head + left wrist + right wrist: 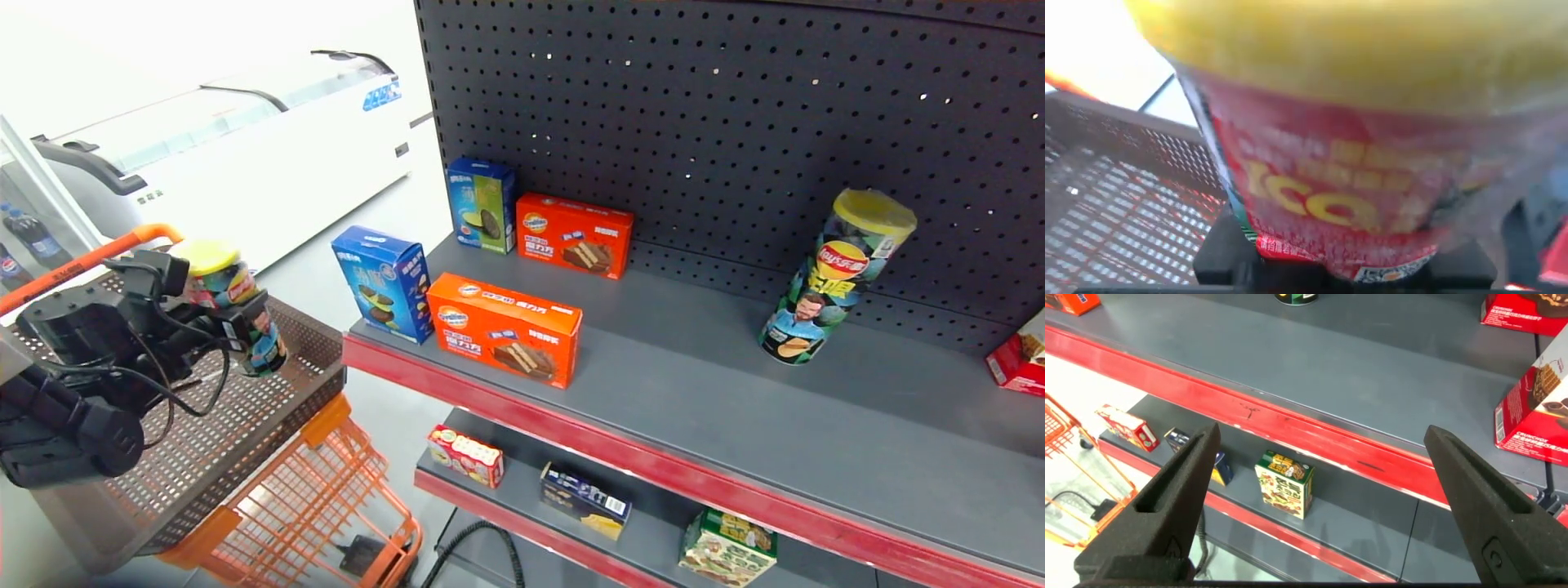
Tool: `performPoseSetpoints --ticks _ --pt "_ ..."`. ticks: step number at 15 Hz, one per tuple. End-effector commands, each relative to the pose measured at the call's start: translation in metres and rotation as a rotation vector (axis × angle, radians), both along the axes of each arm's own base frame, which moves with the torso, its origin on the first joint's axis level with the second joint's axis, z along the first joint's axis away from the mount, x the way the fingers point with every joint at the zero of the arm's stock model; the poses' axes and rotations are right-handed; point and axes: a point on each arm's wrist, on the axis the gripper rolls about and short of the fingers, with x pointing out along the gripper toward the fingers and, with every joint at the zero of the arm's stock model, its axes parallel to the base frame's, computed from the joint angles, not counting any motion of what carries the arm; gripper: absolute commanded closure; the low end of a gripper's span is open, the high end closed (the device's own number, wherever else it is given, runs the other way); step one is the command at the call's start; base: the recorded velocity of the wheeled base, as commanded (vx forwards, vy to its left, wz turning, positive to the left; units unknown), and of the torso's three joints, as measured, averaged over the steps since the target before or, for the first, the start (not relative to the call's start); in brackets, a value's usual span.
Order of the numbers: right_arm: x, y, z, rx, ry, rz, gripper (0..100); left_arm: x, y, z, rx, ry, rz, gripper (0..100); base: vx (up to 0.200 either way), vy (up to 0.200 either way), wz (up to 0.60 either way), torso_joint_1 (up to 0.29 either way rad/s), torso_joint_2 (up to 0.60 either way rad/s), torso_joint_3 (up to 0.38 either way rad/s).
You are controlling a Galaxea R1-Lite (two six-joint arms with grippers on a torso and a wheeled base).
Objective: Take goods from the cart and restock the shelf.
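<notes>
The carry seems in hand: the left gripper (237,322) clenches a chip can (214,273) left of the shelf (694,392); the right gripper (1323,433) is released; next, stand it upright there.

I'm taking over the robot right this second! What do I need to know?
Left gripper: shut on a chip can, held over the cart.
Right gripper: open and empty, facing the shelf.
Done: one matching can already stands upright on the shelf.
Left to do: carry the held can to the shelf and set it down, probably beside the other one.
</notes>
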Motion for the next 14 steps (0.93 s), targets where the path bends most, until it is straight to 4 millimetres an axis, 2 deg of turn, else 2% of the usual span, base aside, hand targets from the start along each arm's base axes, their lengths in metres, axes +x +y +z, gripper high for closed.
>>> performPoseSetpoints --ticks 1,3,5,7,8,11,14 --pt "0.0 0.0 0.0 0.0 0.0 0.001 0 -0.032 -0.012 0.064 0.02 -0.085 0.015 100 0.0 0.0 0.0 0.0 0.0 0.0" --pt "0.0 0.0 0.0 0.0 0.001 0.001 0 -0.054 -0.025 0.078 0.0 -0.055 -0.007 100 0.0 0.0 0.0 0.0 0.0 0.0" --pt "0.0 0.0 0.0 0.0 0.001 0.001 0 -0.061 -0.037 0.083 0.0 -0.08 -0.041 100 0.0 0.0 0.0 0.0 0.0 0.0" --pt "0.0 0.0 0.0 0.0 0.0 0.001 0 -0.082 -0.059 0.098 -0.022 -0.104 -0.089 100 0.0 0.0 0.0 0.0 0.0 0.0" --pt "0.0 0.0 0.0 0.0 0.001 0.001 0 -0.085 -0.061 0.102 -0.03 -0.108 -0.083 100 0.0 0.0 0.0 0.0 0.0 0.0" --pt "0.0 0.0 0.0 0.0 0.0 0.001 0 -0.107 -0.093 0.103 -0.054 -0.092 -0.193 100 0.0 0.0 0.0 0.0 0.0 0.0" --pt "0.0 0.0 0.0 0.0 0.0 0.001 0 -0.113 -0.12 0.103 -0.073 -0.092 -0.281 100 0.0 0.0 0.0 0.0 0.0 0.0"
